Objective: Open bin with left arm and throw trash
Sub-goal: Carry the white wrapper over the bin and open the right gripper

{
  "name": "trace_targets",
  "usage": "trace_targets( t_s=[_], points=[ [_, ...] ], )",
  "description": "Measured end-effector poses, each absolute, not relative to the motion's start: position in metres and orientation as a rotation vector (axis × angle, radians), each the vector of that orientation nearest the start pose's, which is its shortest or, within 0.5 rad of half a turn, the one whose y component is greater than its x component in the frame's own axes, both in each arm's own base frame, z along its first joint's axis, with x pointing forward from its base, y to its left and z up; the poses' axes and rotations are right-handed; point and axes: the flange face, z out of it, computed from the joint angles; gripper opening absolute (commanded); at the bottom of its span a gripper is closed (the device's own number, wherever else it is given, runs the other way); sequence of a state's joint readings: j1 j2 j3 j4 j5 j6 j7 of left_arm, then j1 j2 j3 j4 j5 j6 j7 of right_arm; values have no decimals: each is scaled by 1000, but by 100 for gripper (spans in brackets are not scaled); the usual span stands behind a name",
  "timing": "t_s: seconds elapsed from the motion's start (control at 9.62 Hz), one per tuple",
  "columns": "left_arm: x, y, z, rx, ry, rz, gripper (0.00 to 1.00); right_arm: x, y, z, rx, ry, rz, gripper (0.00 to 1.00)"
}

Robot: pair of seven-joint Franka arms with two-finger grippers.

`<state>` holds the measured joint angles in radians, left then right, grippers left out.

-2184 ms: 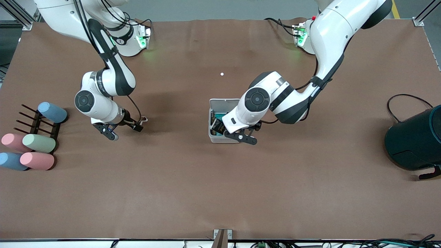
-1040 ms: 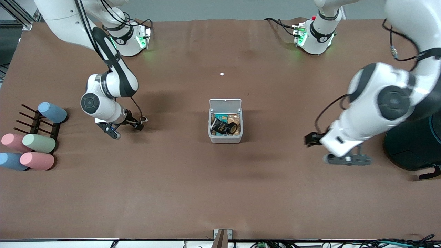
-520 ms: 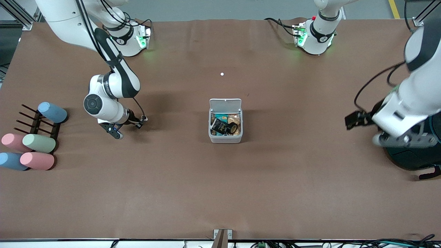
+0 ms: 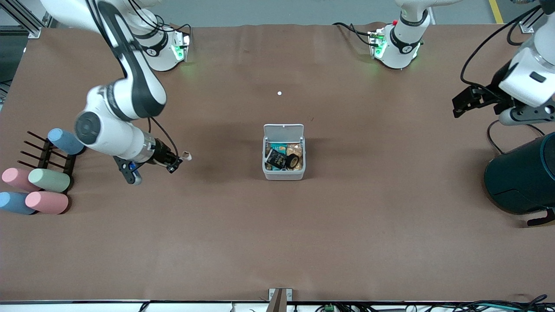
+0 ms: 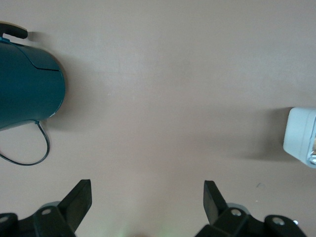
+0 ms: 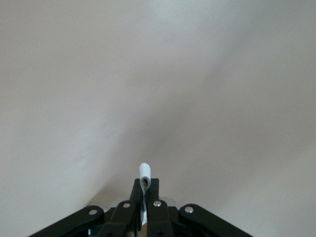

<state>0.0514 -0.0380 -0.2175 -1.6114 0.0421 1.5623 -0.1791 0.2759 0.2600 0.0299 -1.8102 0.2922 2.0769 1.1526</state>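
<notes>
the bin (image 4: 284,152) stands near the middle of the brown surface (image 4: 277,242) with its hinged lid (image 4: 283,130) raised on the side toward the robot bases; inside lie a dark wrapper (image 4: 276,158), a black tape roll (image 4: 293,161) and other scraps of trash. a corner of the bin also shows at the edge of the left wrist view (image 5: 301,136). the left end effector (image 4: 518,113) hangs in the air over the left arm's end of the surface, above the bare cloth beside the large dark teal container (image 4: 522,177); its fingers (image 5: 79,197) are spread wide apart with nothing between them. the right end effector (image 4: 130,171) hangs over the surface at the right arm's end, about midway between the bin and a rack (image 4: 43,151) with pastel cups (image 4: 47,180); its fingers (image 6: 153,190) are pressed together on a small pale loop (image 6: 144,177), which sticks out past the fingertips and looks like a rubber band. a tiny white dot (image 4: 279,93) lies on the surface between the bin and the robot bases, well apart from the bin.
</notes>
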Motion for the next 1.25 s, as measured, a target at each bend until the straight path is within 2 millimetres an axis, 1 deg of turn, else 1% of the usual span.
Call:
trace_targets(
  t_s=[0.1,0.21,0.31,0.42,0.52,0.62,0.73,0.83,0.94,1.04,1.14,1.25],
  points=[
    [528,-87,620,-3088,36,-25,100,592,253,424,-2506,1434,206,0],
    [529,-80,623,-3100,50,-82,100,588,308,431,-2409,1487,152,0],
    [532,-70,628,-3120,37,-132,100,585,354,426,-2347,1509,135,0],
    [533,-64,630,-3129,26,-146,100,581,394,411,-2346,1498,148,0],
    [531,-63,632,-3129,24,-138,100,576,422,389,-2373,1480,168,0],
    [530,-63,634,-3130,25,-102,100,571,440,366,-2406,1468,189,1],
    [531,-63,637,-3131,25,-63,100,564,452,349,-2436,1459,206,4],
    [536,-63,635,-3132,24,-42,100,560,459,338,-2455,1455,218,27],
    [541,-63,632,-3134,25,-30,100,558,460,331,-2466,1456,225,60],
    [545,-64,629,-3135,27,-22,100,557,460,327,-2484,1459,241,73],
    [546,-64,628,-3135,28,-19,100,553,460,325,-2509,1463,265,77],
    [546,-64,628,-3135,29,-20,100,549,464,324,-2527,1457,279,96]
  ],
)
